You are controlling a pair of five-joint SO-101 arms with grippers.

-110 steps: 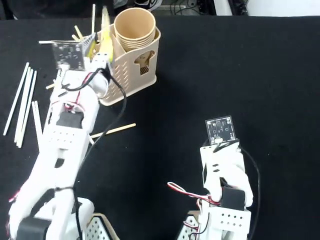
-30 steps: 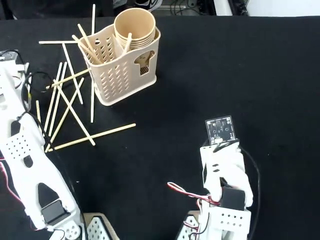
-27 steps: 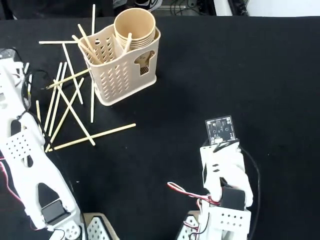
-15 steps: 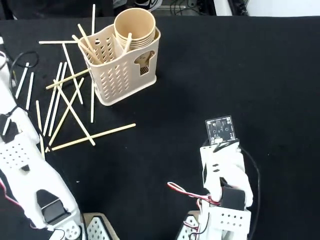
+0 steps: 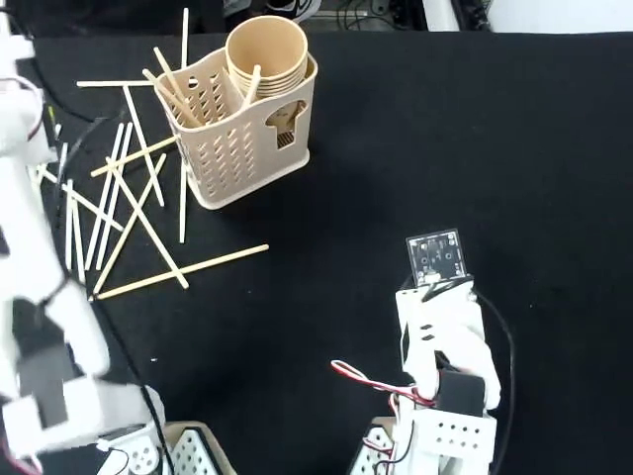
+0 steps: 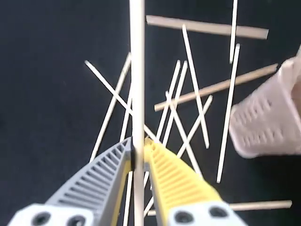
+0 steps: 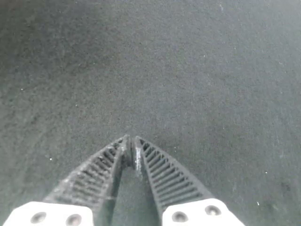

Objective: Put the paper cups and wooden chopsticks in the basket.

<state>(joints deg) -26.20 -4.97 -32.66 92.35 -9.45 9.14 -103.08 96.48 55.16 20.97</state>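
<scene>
- The left arm (image 5: 30, 257) stands along the table's far left side, blurred in the high view
- The left gripper (image 6: 138, 147) pinches one chopstick (image 6: 137, 70) between its grey and yellow fingers, and the stick runs straight out past the tips
- The loose chopsticks (image 5: 227, 258) lie crossed and scattered on the black table (image 5: 445, 129), left of the basket and just in front of it
- The basket (image 5: 242, 148) stands upright at the far side, left of centre
- A stack of cups (image 5: 267, 54) sits in its right part, one chopstick leaning beside the cups
- The leaning chopsticks (image 5: 168, 87) poke out of its left part
- The right arm (image 5: 445, 327) sits at the near edge, well apart from the basket
- The right gripper (image 7: 130, 151) has its fingers pressed together on nothing, over bare table
</scene>
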